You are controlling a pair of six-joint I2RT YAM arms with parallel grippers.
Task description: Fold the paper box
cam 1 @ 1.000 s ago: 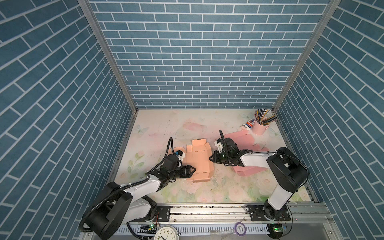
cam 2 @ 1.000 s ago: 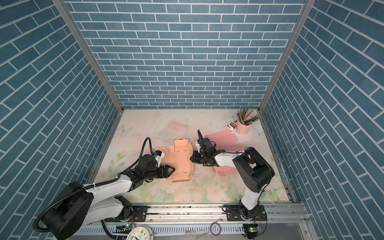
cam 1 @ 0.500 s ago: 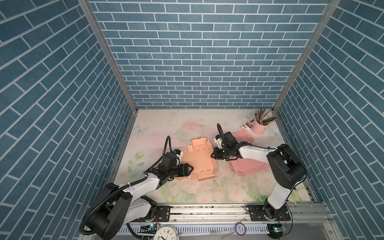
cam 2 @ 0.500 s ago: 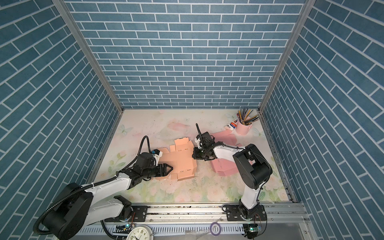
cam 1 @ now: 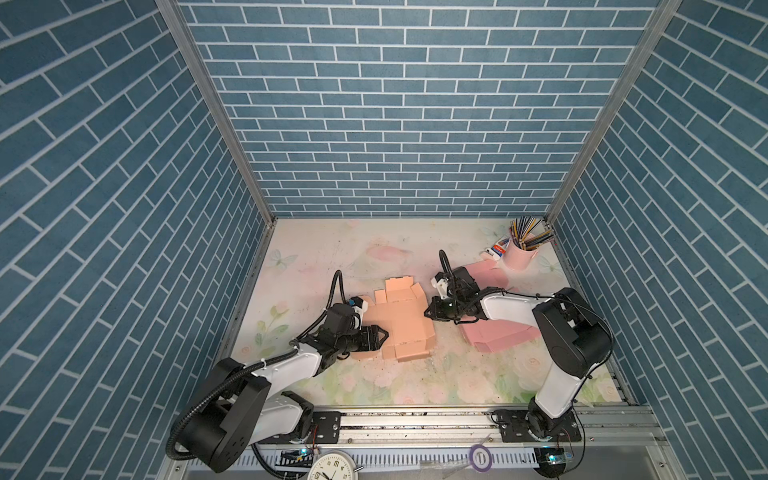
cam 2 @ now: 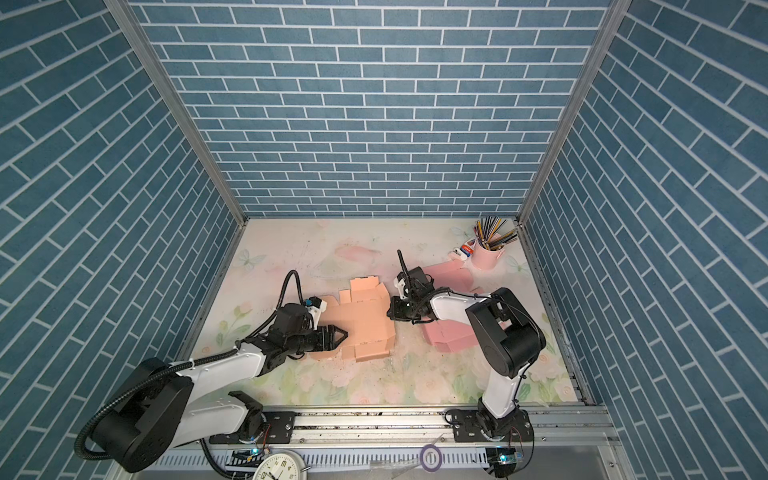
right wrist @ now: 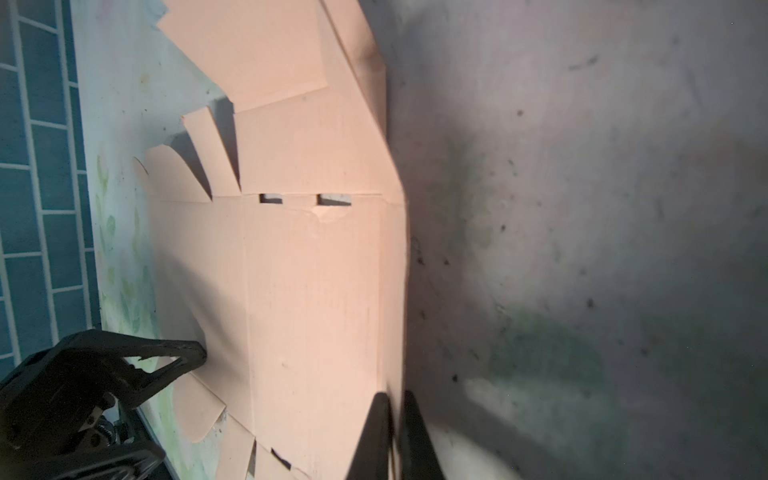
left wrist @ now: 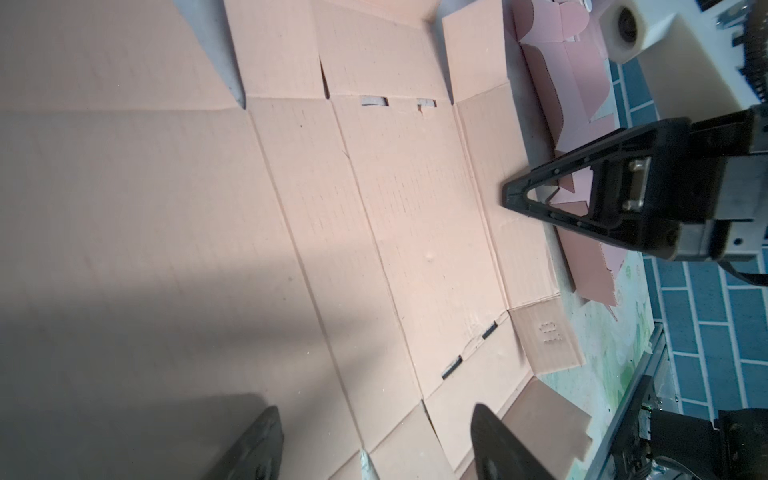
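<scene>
Paper box (cam 1: 403, 320) unfolded; right claw (right wrist: 395, 400) pinches its edge.

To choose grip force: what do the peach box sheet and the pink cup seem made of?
The peach box sheet: likely thin corrugated cardboard, matte; faint flute lines, creases and cut slots show. The pink cup: smooth, perhaps plastic or ceramic; too small to tell.

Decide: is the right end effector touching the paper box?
Touching. In the right wrist view the right end effector pinches an edge of the paper box.
</scene>
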